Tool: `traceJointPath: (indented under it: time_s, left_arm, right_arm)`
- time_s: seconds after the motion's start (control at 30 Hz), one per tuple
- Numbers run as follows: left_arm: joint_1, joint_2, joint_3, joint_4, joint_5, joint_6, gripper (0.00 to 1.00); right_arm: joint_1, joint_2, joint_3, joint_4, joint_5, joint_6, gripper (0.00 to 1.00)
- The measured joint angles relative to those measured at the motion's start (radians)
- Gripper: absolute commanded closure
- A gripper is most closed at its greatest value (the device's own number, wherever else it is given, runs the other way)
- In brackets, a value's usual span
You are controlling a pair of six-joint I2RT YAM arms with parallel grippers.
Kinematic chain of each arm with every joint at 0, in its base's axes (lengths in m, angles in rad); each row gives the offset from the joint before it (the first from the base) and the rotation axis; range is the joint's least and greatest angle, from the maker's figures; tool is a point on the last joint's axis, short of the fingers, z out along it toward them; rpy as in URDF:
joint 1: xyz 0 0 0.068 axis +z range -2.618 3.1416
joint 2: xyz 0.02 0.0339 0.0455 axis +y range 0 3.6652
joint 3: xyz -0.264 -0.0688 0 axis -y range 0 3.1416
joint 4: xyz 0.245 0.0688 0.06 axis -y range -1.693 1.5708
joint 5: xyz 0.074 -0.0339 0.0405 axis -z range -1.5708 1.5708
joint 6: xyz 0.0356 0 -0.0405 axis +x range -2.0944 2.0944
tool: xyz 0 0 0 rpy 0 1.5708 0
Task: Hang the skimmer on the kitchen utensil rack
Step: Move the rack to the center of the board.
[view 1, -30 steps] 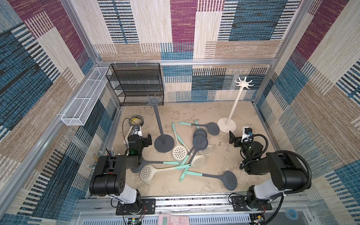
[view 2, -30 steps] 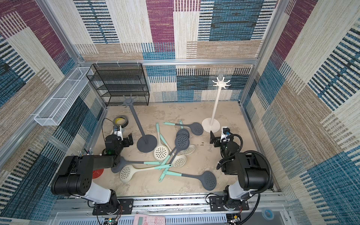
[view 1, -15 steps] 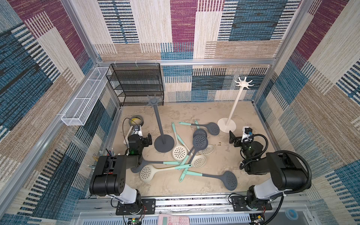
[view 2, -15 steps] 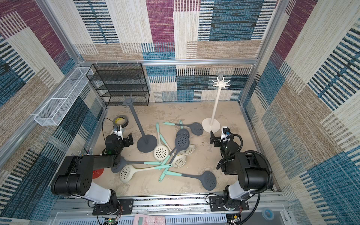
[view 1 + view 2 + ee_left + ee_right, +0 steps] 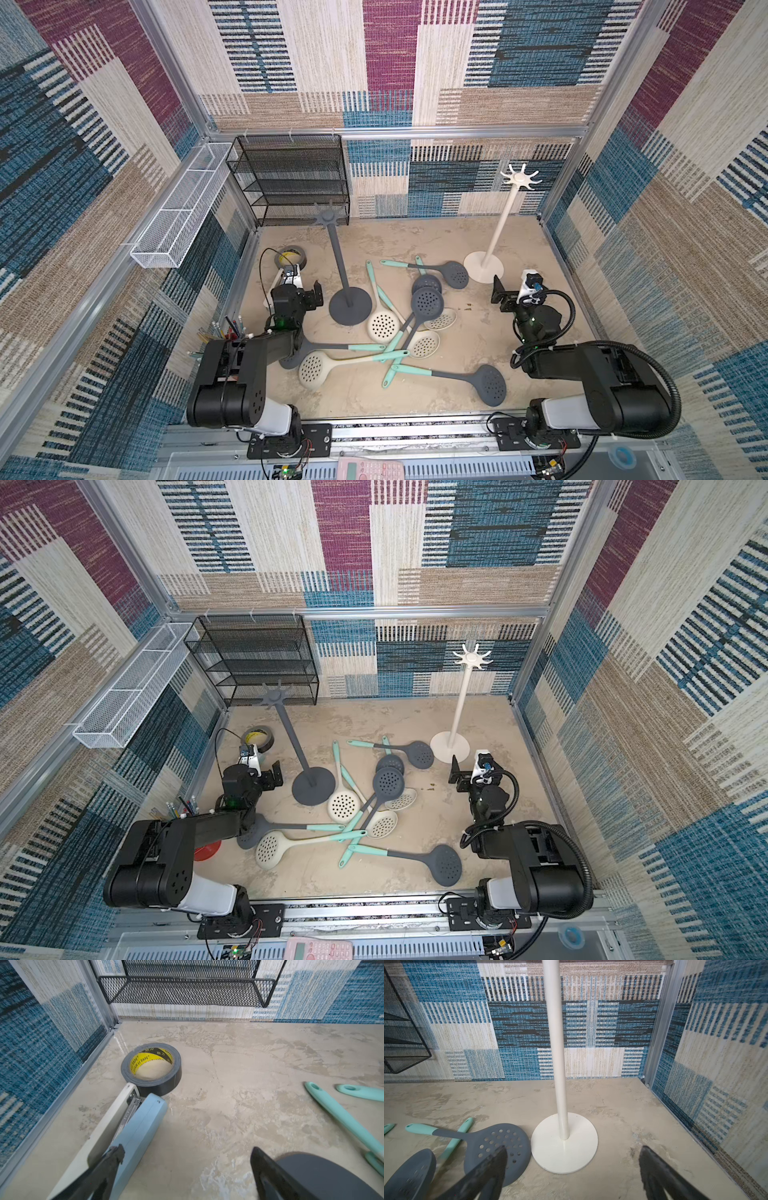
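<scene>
Your main risk is the heap: the silicone skimmers with mint-green handles lie crossed over one another at the middle of the table. Lifting one could drag its neighbours or bump the dark grey round-based utensil rack beside them. One dark grey perforated skimmer lies just beside the white pole rack toward the far right corner, and a hasty reach there could tip that rack. Your right gripper hovers low facing that base, jaws wide and empty. Your left gripper sits low near the left edge, also wide and empty, by the black tape roll and pale blue stapler.
</scene>
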Motion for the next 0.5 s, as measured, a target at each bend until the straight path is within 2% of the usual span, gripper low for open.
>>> traceJointPath:
  time_s: [0.23, 0.5]
  left_arm:
    - [-0.078, -0.118, 0.111, -0.232, -0.086, 0.002, 0.05]
    - [-0.107, -0.233, 0.272, -0.533, -0.154, -0.143, 0.07]
  right_arm:
    - [0.003, -0.058, 0.042, -0.114, 0.079, 0.039, 0.01]
    - [0.004, -0.159, 0.078, -0.272, 0.103, 0.108, 0.01]
